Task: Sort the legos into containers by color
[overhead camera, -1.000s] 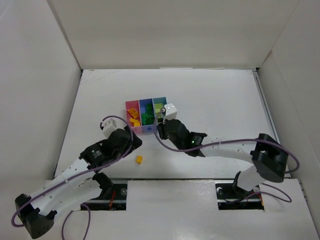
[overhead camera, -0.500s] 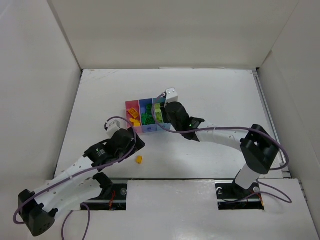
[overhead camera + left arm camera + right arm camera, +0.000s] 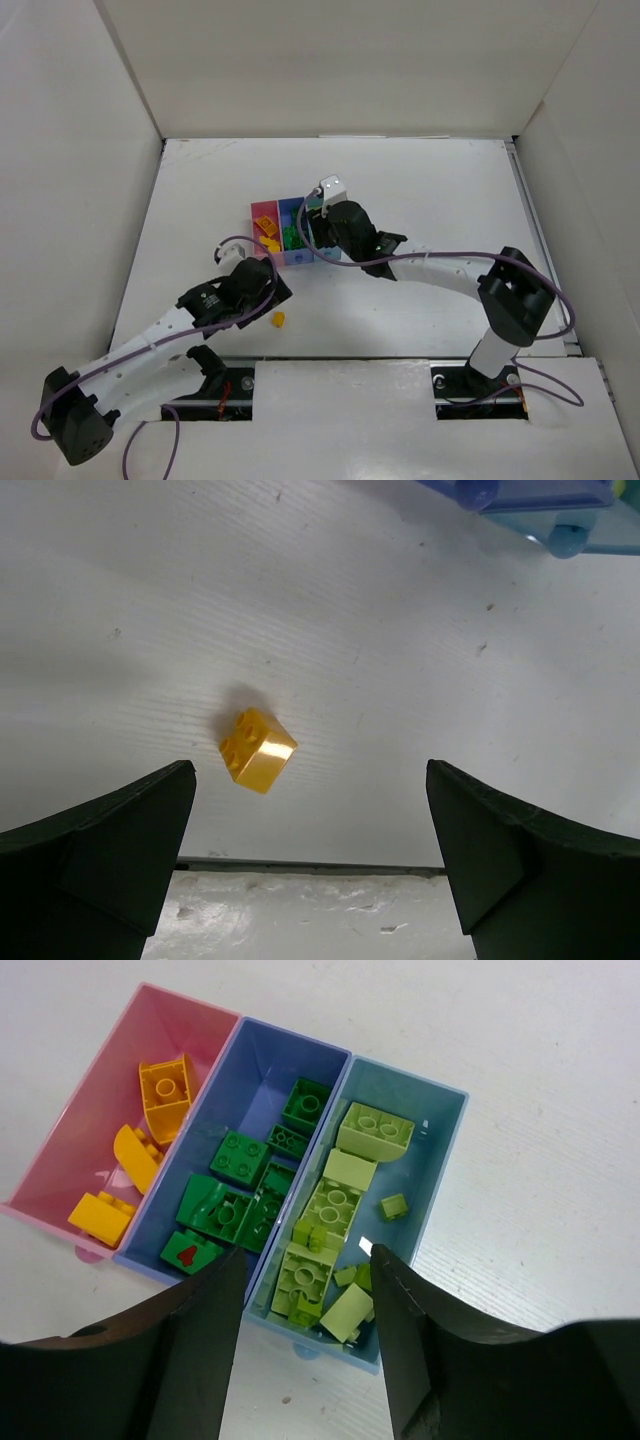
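Three joined bins stand mid-table: the pink bin (image 3: 95,1110) holds orange-yellow legos (image 3: 165,1088), the periwinkle bin (image 3: 262,1075) dark green legos (image 3: 237,1158), the light blue bin (image 3: 440,1175) pale lime legos (image 3: 330,1205). My right gripper (image 3: 305,1305) hovers open and empty above the light blue bin's near end. One orange-yellow lego (image 3: 258,750) lies alone on the white table, also in the top view (image 3: 278,320). My left gripper (image 3: 310,865) is open and empty just above and short of it; the brick sits ahead, left of centre between the fingers.
The bins show in the top view (image 3: 267,215) under the right wrist. The table's front edge (image 3: 310,864) runs just in front of the lone brick. White walls enclose the table on three sides.
My right gripper has moved farther back over the bins. My left gripper has moved toward the lone orange-yellow brick near the front edge.
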You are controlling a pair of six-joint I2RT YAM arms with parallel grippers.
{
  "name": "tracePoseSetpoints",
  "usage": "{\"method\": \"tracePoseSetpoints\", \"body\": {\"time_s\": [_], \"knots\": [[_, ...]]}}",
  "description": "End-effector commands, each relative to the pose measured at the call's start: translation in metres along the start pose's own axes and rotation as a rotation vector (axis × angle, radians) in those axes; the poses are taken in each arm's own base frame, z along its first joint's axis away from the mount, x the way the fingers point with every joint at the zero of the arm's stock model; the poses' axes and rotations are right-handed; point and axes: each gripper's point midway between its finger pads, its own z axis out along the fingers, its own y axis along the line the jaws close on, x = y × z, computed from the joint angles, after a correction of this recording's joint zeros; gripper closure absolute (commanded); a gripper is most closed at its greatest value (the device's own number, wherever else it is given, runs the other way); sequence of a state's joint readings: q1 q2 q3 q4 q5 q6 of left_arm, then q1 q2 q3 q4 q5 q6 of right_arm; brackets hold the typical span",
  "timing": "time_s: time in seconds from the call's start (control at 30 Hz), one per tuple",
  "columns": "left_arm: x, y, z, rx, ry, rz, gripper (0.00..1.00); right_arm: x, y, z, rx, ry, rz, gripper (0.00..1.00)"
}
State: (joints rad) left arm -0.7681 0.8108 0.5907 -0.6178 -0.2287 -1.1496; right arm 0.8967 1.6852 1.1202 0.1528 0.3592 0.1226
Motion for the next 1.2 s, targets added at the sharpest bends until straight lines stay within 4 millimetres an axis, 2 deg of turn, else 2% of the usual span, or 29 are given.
{"method": "tracePoseSetpoints", "body": {"time_s": [0.0,0.07,0.1,0.13,0.17,0.2,0.23,0.3,0.37,0.4,0.47,0.5,0.53,0.6,0.67,0.73,0.77,0.83,0.87,0.9,0.93,1.0,1.17], "knots": [[0.011,0.017,0.007,-0.065,0.038,-0.008,0.01,-0.035,0.0,-0.016,-0.022,-0.076,0.016,0.42],[0.018,0.023,0.012,-0.096,0.062,0.002,0.02,-0.04,-0.009,-0.028,-0.016,-0.089,0.024,0.42],[0.02,0.024,0.013,-0.102,0.073,-0.006,0.03,-0.039,-0.011,-0.032,-0.016,-0.09,0.024,0.41],[0.021,0.026,0.014,-0.116,0.078,-0.002,0.03,-0.029,-0.013,-0.036,-0.014,-0.076,0.019,0.41],[0.025,0.028,0.015,-0.12,0.086,0.009,0.05,-0.032,-0.02,-0.044,-0.006,-0.083,0.048,0.41],[0.026,0.03,0.017,-0.133,0.09,0.013,0.05,-0.028,-0.022,-0.048,-0.005,-0.075,0.056,0.41],[0.028,0.029,0.016,-0.128,0.096,0.024,0.06,-0.015,-0.029,-0.052,0.007,-0.054,0.061,0.41],[0.031,0.032,0.019,-0.15,0.097,0.044,0.06,-0.011,-0.038,-0.064,0.023,-0.057,0.093,0.41],[0.031,0.033,0.021,-0.152,0.1,0.069,0.08,0.007,-0.046,-0.071,0.037,-0.026,0.101,0.41],[0.034,0.032,0.022,-0.154,0.105,0.079,0.08,0.008,-0.053,-0.077,0.047,-0.028,0.115,0.41],[0.036,0.031,0.024,-0.15,0.118,0.106,0.09,0.024,-0.065,-0.083,0.089,-0.001,0.134,0.41],[0.037,0.032,0.027,-0.157,0.122,0.12,0.11,0.023,-0.071,-0.088,0.097,-0.013,0.142,0.41],[0.038,0.034,0.028,-0.167,0.127,0.137,0.11,0.028,-0.072,-0.091,0.1,-0.002,0.152,0.41],[0.038,0.034,0.031,-0.188,0.135,0.143,0.13,0.039,-0.087,-0.095,0.139,0.011,0.169,0.41],[0.036,0.033,0.033,-0.201,0.127,0.147,0.17,0.038,-0.092,-0.102,0.147,0.002,0.185,0.41],[0.036,0.036,0.037,-0.233,0.125,0.157,0.22,0.046,-0.097,-0.107,0.158,0.01,0.196,0.41],[0.034,0.035,0.038,-0.24,0.118,0.17,0.28,0.039,-0.101,-0.11,0.164,-0.01,0.207,0.41],[0.037,0.038,0.04,-0.256,0.13,0.195,0.35,0.046,-0.106,-0.113,0.174,0.0,0.217,0.41],[0.038,0.038,0.043,-0.26,0.132,0.197,0.35,0.042,-0.109,-0.115,0.18,-0.014,0.225,0.41],[0.038,0.039,0.042,-0.26,0.133,0.206,0.37,0.047,-0.109,-0.115,0.182,-0.006,0.231,0.42],[0.038,0.038,0.044,-0.258,0.134,0.214,0.45,0.047,-0.113,-0.118,0.191,-0.011,0.236,0.42],[0.04,0.038,0.044,-0.254,0.138,0.236,0.51,0.044,-0.117,-0.119,0.197,-0.023,0.243,0.42],[0.035,0.031,0.043,-0.239,0.124,0.243,0.7,0.051,-0.126,-0.124,0.219,-0.022,0.251,0.42]]}}
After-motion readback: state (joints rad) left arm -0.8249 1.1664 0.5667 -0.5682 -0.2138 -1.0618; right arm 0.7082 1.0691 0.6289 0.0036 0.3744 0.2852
